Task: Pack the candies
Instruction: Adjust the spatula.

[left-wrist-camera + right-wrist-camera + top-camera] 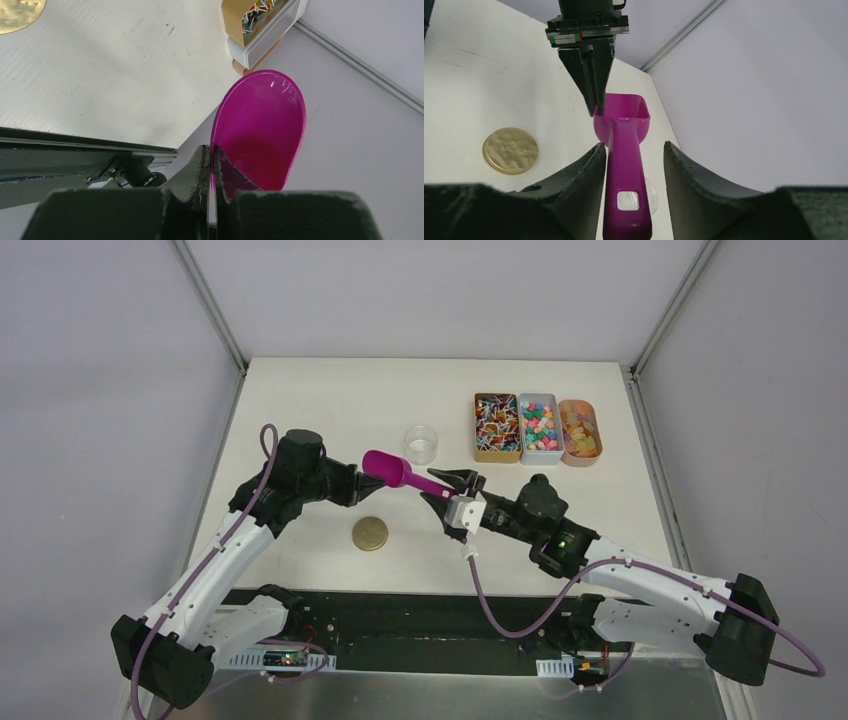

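Candies [540,427] well apart from both jaws

We find both arms reaching inward, wrists facing each other. The left gripper [595,106] is clamped on the scoop's [385,466] rim. The right gripper [430,484] straddles its handle, jaws apart.

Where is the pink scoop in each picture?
Top external: magenta scoop, dead centre.
Left wrist: magenta scoop, lower middle, bowl facing us.
Right wrist: magenta scoop, bottom centre, handle nearest.
Shared landmark: round gold lid, below the scoop from above; top-left corner in left wrist; left side in right wrist.
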Robot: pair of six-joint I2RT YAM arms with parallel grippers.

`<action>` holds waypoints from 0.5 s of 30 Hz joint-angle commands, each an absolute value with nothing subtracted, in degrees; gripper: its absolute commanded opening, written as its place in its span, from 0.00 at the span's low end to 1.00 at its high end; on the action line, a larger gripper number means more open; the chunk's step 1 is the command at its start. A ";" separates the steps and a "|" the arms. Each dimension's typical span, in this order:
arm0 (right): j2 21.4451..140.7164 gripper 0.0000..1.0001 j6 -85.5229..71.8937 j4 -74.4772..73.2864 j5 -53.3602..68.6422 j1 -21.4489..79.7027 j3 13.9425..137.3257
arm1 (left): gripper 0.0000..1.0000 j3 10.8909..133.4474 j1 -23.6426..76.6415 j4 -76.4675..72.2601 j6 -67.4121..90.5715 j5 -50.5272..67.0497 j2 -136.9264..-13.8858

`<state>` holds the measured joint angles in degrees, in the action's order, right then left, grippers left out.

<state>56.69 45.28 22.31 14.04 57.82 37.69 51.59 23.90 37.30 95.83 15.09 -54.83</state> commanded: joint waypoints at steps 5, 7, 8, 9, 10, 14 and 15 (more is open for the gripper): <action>59.50 0.48 47.91 20.63 10.64 59.74 42.29 | 0.00 51.50 23.55 37.09 96.94 14.92 -53.09; 59.95 0.46 48.04 20.02 10.03 60.02 42.85 | 0.00 51.42 23.56 37.13 96.85 15.03 -53.11; 60.14 0.42 48.07 19.64 9.83 60.09 43.01 | 0.00 51.35 23.56 37.17 96.80 14.96 -53.09; 60.26 0.39 48.09 19.38 9.70 60.18 43.16 | 0.00 51.33 23.60 37.17 96.85 14.88 -53.06; 60.32 0.34 48.01 19.35 9.61 60.25 43.19 | 0.00 51.33 23.56 37.18 96.68 14.67 -53.01; 60.51 0.15 47.63 19.09 9.27 60.43 43.24 | 0.00 51.20 23.55 37.27 96.58 13.99 -52.96; 60.59 0.09 47.59 18.81 9.17 60.43 43.31 | 0.00 51.16 23.55 37.27 96.50 13.87 -52.96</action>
<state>60.42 47.51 18.48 10.39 60.14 40.32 51.59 23.90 38.44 96.12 14.55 -54.30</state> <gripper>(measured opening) 0.288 0.025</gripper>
